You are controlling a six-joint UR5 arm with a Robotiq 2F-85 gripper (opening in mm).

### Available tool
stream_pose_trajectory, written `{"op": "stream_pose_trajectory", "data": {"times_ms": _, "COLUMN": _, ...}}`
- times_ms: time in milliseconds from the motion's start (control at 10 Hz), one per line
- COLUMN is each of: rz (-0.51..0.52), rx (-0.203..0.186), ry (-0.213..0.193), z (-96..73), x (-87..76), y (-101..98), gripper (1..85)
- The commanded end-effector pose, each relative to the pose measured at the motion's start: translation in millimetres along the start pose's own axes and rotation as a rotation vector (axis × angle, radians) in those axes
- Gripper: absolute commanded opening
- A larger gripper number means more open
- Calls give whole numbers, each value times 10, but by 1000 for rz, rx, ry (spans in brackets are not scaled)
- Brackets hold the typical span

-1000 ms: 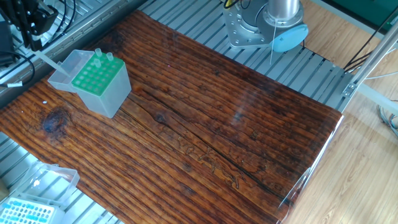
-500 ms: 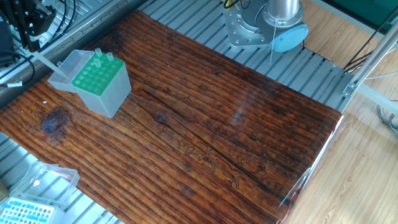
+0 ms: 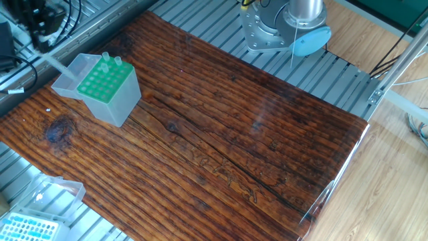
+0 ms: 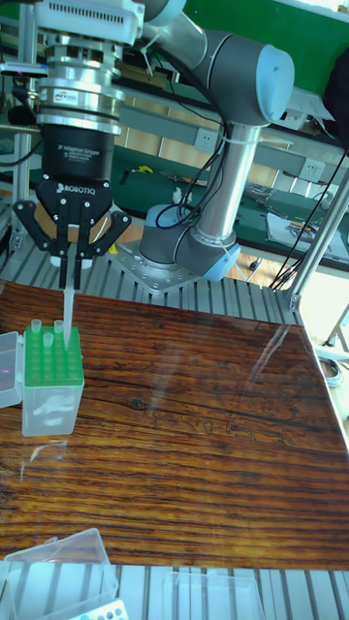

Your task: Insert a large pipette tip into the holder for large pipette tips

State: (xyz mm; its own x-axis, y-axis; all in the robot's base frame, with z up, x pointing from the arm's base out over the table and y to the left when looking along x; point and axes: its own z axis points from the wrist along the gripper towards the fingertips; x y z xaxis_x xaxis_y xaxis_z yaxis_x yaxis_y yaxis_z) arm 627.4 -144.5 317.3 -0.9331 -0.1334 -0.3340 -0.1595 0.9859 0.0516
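My end effector [image 4: 74, 260] is holding the large pipette tip [image 4: 68, 308] just above the green tip holder [image 4: 48, 380] on the desk [image 4: 194, 436].

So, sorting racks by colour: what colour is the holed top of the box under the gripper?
Bright green, clearest in the fixed view: the holder's grid top.

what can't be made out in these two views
- Gripper: in the fixed view it is mostly cut off by the top-left edge.
- Large pipette tip: translucent and thin; which hole of the holder its point is over cannot be told in either view.
- Blue-grid box: cut off by the bottom edge in both views.
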Motion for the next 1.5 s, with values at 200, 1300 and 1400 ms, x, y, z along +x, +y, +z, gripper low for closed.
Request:
{"op": "stream_pose_trajectory", "data": {"times_ms": 200, "rz": 38, "rx": 16, "ry": -9, "z": 118, "x": 141, "y": -22, "gripper": 10}}
{"op": "stream_pose_trajectory", "data": {"times_ms": 1300, "rz": 24, "rx": 19, "ry": -157, "z": 65, "x": -166, "y": -58, "gripper": 10}}
{"op": "stream_pose_trajectory", "data": {"times_ms": 1400, "rz": 12, "rx": 18, "ry": -148, "z": 25, "x": -57, "y": -102, "gripper": 10}}
